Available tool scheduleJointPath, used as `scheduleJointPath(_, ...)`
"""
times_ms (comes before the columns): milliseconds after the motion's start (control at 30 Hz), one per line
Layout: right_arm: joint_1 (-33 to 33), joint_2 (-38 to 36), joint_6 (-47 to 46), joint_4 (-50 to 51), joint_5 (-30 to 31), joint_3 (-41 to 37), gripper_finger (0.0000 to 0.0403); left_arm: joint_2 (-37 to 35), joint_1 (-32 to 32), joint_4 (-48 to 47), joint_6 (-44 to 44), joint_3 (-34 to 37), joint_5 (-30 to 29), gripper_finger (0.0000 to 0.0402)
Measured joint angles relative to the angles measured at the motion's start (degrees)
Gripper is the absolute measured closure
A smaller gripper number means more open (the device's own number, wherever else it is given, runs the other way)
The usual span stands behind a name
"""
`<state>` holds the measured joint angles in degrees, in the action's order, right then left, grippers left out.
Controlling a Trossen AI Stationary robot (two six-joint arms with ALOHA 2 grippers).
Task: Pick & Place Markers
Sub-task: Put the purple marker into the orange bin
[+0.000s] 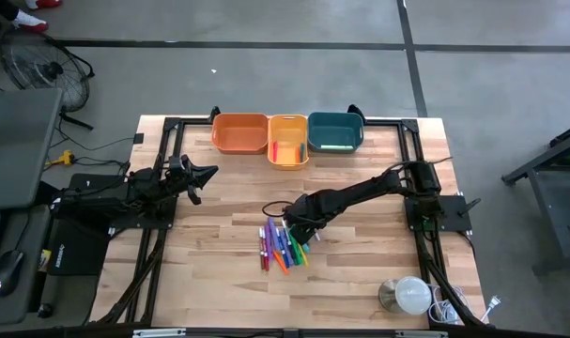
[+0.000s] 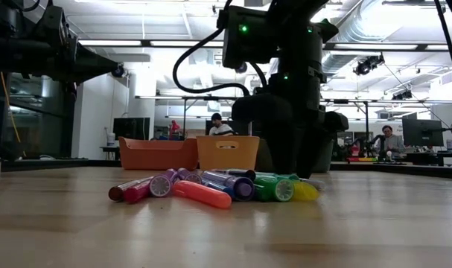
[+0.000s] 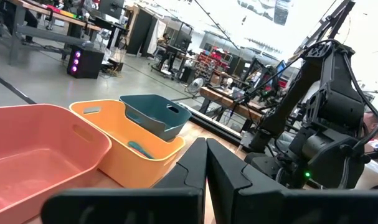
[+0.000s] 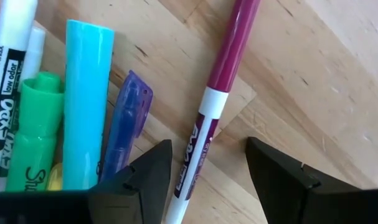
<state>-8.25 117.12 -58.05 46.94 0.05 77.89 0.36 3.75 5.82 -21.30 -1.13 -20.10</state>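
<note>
Over the markers, right tool open, seemingly straddling one; left tool closed.

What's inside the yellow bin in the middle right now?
The yellow rectangular bin holds a red marker and a green marker lying side by side. Its near wall may cover more.

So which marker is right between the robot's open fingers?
The magenta marker with the white barrel. It lies alone between the right gripper's open fingers, apart from the blue cap, teal and green markers bunched beside it.
</note>
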Motion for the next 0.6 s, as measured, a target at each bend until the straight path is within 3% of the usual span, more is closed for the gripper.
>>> scheduleJointPath(333,1.13,0.02,-0.91,2.35,-1.79,0.07,0.0210,0.00,0.00,0.00,0.02,0.02,-0.02,0.0399)
scheduleJointPath(600,1.16,0.04,-3.70,2.41,-2.47,-0.02,0.0267,0.00,0.00,0.00,0.01,0.01,-0.02,0.0399)
